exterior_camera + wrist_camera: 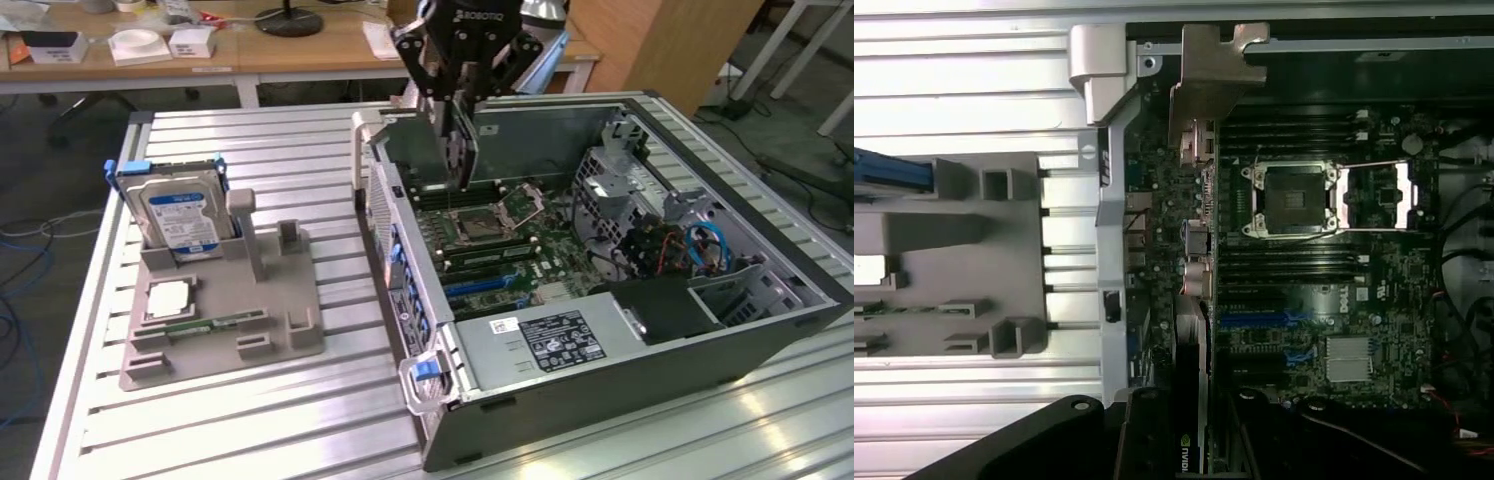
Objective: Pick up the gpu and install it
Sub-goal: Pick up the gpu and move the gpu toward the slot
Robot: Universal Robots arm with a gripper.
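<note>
- Grip: the gripper (pixel 454 92) is clamped on the top of the gpu (pixel 459 145). The card hangs below the fingers, above the open case (pixel 747 330).
- Position: the gpu's lower edge hovers over the board (pixel 534 250), well out from the case's rear wall and near the socket (pixel 483 222), apparently not touching.
- Axis: in the exterior view the card looks edge-on with its long axis roughly level. The blue slots (pixel 483 285) lie flat on the board, nearer that camera than the card, so card and slot are not yet aligned, I judge.
- Views: the wrist view looks down the card's thin edge (pixel 1192 400) to its silvery bracket (pixel 1212 75) and shows the slots (pixel 1254 320) off to one side. The exterior view adds the tray (pixel 267 330) and hard drive (pixel 180 215), well apart.
</note>
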